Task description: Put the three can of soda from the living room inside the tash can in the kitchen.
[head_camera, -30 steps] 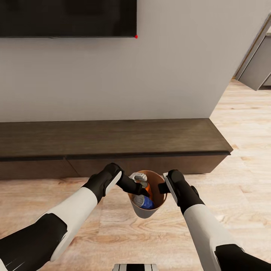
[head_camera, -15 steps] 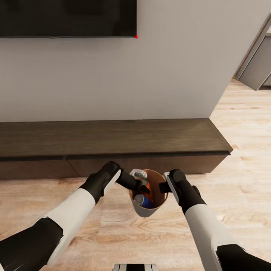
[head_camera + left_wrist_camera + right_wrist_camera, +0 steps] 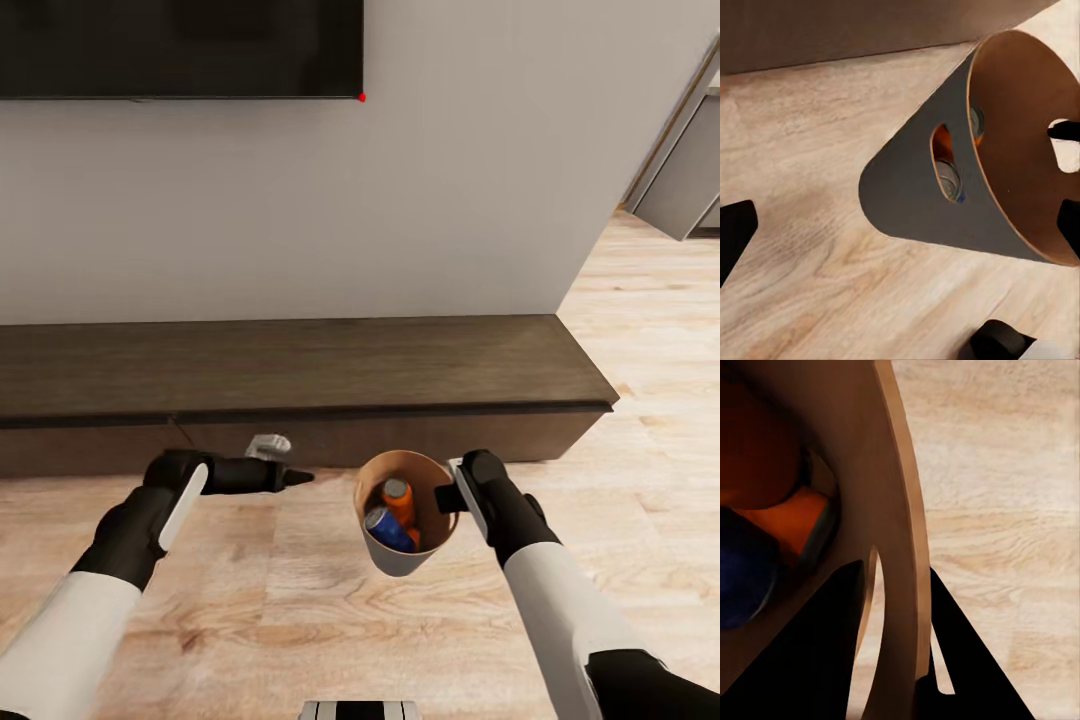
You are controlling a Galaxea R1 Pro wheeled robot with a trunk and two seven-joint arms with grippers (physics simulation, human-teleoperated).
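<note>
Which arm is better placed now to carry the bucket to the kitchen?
Right: its gripper is clamped on the rim of the grey tapered bucket holding the cans, lifted off the floor. The left gripper is apart, empty.

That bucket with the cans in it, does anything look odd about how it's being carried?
Yes. The bucket hangs above the floor, held by the right gripper alone, clamped on its rim. It tilts, with the cans lying jumbled inside.

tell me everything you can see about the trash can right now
The tash can is a small round tapered bucket, grey outside, coppery-brown inside, with slot handles near the rim. It hangs tilted above the wood floor, open top up. The right gripper pinches its rim wall; the left gripper is beside it, apart. Inside lie two orange cans and a blue can.
</note>
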